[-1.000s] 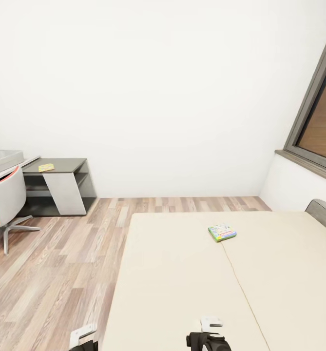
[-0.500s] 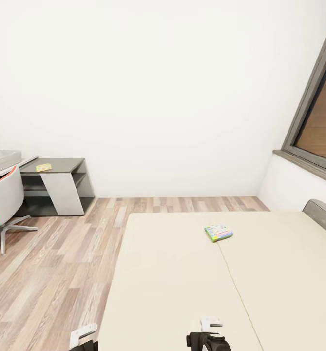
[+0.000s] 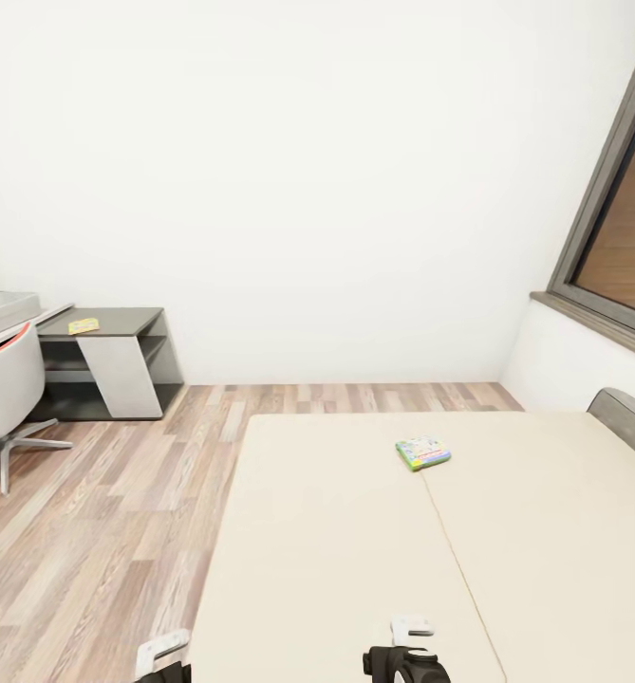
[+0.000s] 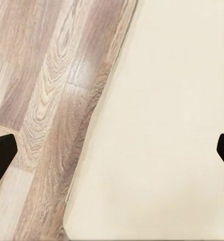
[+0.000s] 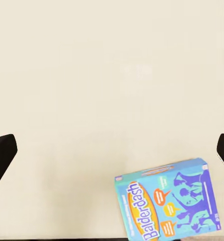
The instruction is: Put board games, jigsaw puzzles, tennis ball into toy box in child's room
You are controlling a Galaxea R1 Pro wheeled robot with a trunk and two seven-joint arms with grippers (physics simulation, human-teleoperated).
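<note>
A green-edged board game (image 3: pixel 423 452) with a white colourful cover lies flat near the middle of the bed (image 3: pixel 355 550). A light blue "Balderdash" board game (image 5: pixel 167 200) also rests on the beige mattress, just below my right gripper (image 5: pixel 113 153), which hangs open above it with nothing between its fingers. My left gripper (image 4: pixel 113 153) is open too, over the mattress edge and the plank floor. At the far left, the grey toy box (image 3: pixel 4 311) stands on the pale table (image 3: pixel 46 319).
A low dark grey desk (image 3: pixel 108 375) with a white panel stands against the back wall, a small yellowish flat item (image 3: pixel 83 325) on top. A red-and-white swivel chair (image 3: pixel 4 389) is beside it. The grey headboard (image 3: pixel 625 419) and a dark-framed window (image 3: pixel 611 237) are at the right.
The whole head view has shifted a little, so the desk, chair and board game sit slightly further left. Nothing itself has moved; both grippers look the same.
</note>
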